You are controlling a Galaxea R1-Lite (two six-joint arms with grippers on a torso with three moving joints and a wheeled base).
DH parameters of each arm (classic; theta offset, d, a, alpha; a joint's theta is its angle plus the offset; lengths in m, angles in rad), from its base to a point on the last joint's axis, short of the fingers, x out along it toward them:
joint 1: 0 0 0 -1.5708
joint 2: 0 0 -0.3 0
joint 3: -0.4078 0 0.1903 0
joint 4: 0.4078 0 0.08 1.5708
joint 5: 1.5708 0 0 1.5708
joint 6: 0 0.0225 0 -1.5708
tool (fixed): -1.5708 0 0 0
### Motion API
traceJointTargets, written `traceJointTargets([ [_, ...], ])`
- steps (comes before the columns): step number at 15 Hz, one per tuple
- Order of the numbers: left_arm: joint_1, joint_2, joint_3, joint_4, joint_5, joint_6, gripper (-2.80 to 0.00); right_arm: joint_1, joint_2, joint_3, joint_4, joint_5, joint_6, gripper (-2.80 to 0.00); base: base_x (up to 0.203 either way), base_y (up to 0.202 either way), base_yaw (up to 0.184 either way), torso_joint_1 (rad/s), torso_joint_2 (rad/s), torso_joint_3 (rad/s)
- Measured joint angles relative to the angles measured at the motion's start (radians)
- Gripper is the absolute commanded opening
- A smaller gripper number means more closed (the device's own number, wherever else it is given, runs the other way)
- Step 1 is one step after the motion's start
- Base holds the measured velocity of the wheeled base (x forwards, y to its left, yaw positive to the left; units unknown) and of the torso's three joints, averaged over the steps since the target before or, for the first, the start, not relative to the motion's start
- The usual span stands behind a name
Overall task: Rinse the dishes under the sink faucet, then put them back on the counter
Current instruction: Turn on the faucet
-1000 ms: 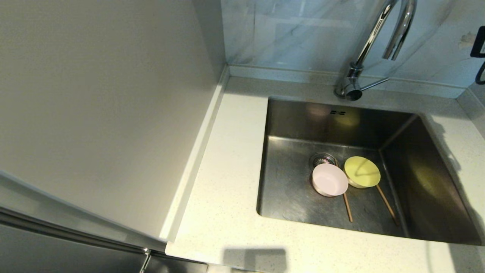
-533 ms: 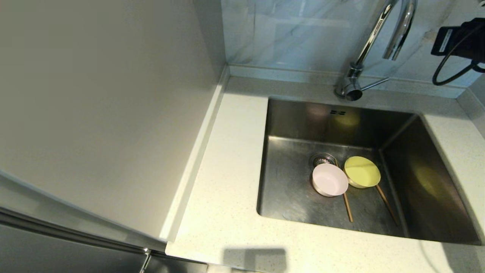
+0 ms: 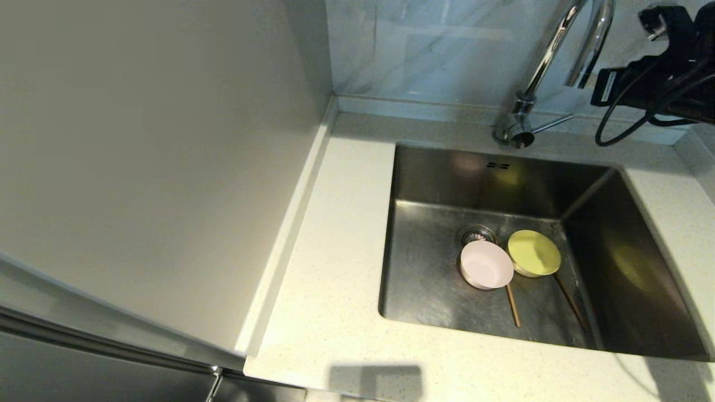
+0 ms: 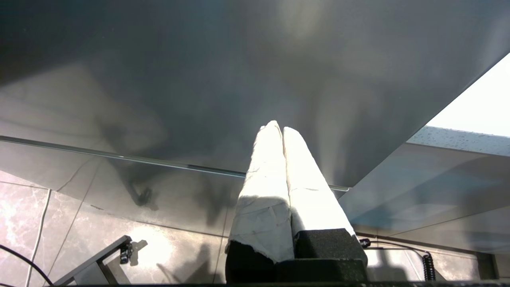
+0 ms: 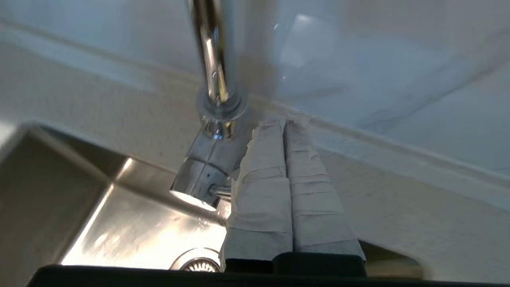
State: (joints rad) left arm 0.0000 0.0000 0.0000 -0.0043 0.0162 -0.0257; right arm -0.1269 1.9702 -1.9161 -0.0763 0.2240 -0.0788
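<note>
I am holding my right gripper (image 5: pixel 283 125) pressed together and empty just beside the base of the faucet (image 5: pixel 211 131), seemingly near its side lever. In the sink (image 3: pixel 424 279), the pink bowl (image 3: pixel 486 264) and yellow-green bowl (image 3: pixel 534 253) are sitting touching, over two chopsticks (image 3: pixel 512 304). My left gripper (image 4: pixel 282 129) is hanging closed beneath the counter.

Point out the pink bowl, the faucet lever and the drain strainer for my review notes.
pink bowl (image 3: pixel 486 264), head view, middle of its inside.
faucet lever (image 3: pixel 553 122), head view, midway along the thin rod.
drain strainer (image 3: pixel 472 233), head view, the exposed part behind the pink bowl.
</note>
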Motion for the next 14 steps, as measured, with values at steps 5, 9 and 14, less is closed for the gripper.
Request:
traceJointTargets([
  [5,0.000,0.000,0.000,0.000,0.001,0.000,-2.80,0.018,0.082,-0.062,-0.025,-0.039,-0.003,-2.80,0.000,0.000,0.000,0.000,0.00,0.000],
  [9,0.000,0.000,0.000,0.000,0.000,0.000,-2.80,0.018,0.121,-0.070,-0.081,-0.077,-0.003,-2.80,0.000,0.000,0.000,0.000,0.00,0.000],
  [14,0.000,0.000,0.000,0.000,0.000,0.000,-2.80,0.016,0.140,-0.070,-0.076,-0.080,-0.033,-2.80,0.000,0.000,0.000,0.000,0.00,0.000],
])
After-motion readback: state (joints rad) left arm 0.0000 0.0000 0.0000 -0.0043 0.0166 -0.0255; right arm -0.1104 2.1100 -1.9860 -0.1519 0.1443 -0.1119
